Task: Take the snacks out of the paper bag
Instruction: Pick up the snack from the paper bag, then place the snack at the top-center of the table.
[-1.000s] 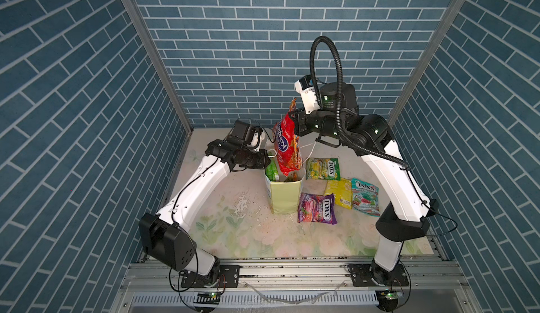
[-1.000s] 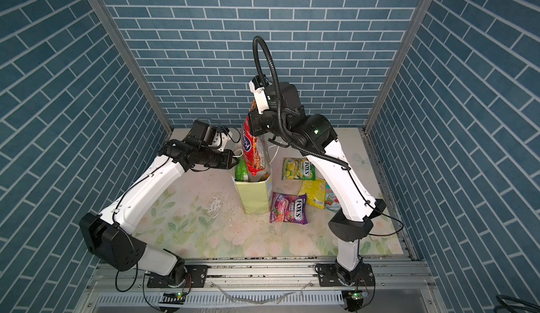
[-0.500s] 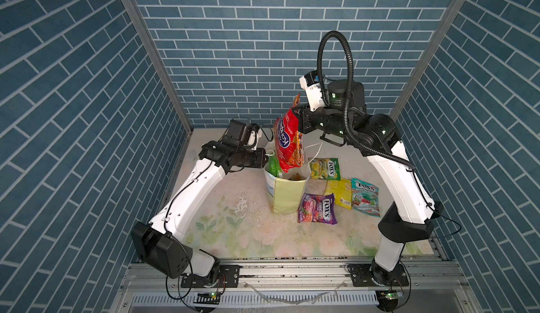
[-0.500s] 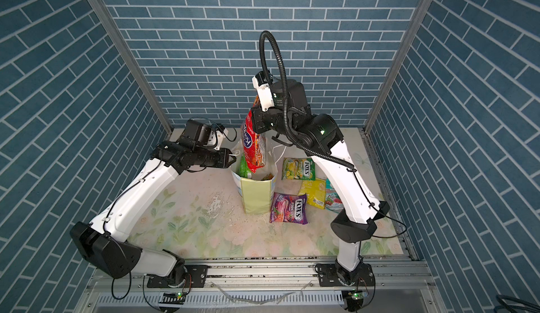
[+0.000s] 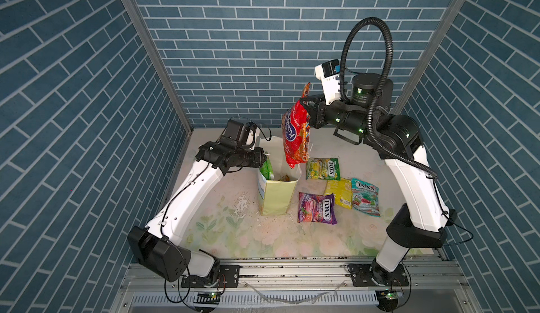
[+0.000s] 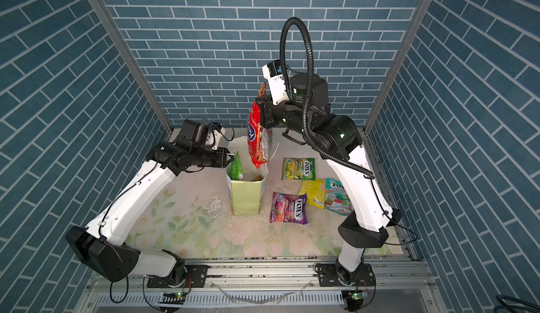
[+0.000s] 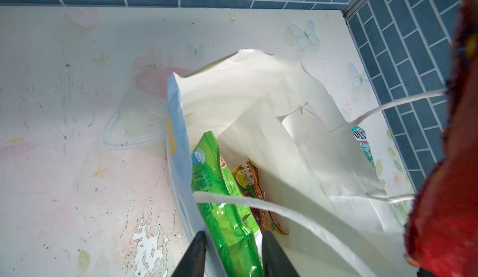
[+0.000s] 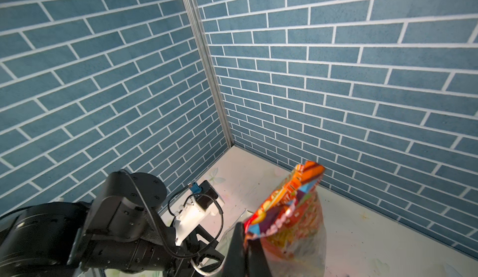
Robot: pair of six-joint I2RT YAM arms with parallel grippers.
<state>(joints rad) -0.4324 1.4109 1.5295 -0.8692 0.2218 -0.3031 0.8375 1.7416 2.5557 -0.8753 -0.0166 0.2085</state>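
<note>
Rising higher than a second ago, red packet (image 5: 295,139) is hanging just above paper bag (image 5: 276,197), right fingers (image 8: 235,247) clamping its top. Left fingers (image 7: 194,255) are pinching bag rim plus green packet (image 7: 225,211). Risk: packet's bottom corner snagging cord handle (image 7: 388,105), tipping bag onto tabletop (image 5: 233,238).

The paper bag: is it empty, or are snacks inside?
Not empty: a green packet and an orange packet sit inside the paper bag.

On my worktop (image 5: 233,238), "FOX'S" stands on three packets: the green-yellow packet (image 5: 323,168), the purple packet (image 5: 316,208), which adds "BERRIES", and the teal-white packet (image 5: 365,193). In the paper bag (image 7: 245,94), an orange packet (image 7: 248,177) shows "…RRANT". The blue logo on the red packet (image 5: 295,139) I cannot read.
</note>
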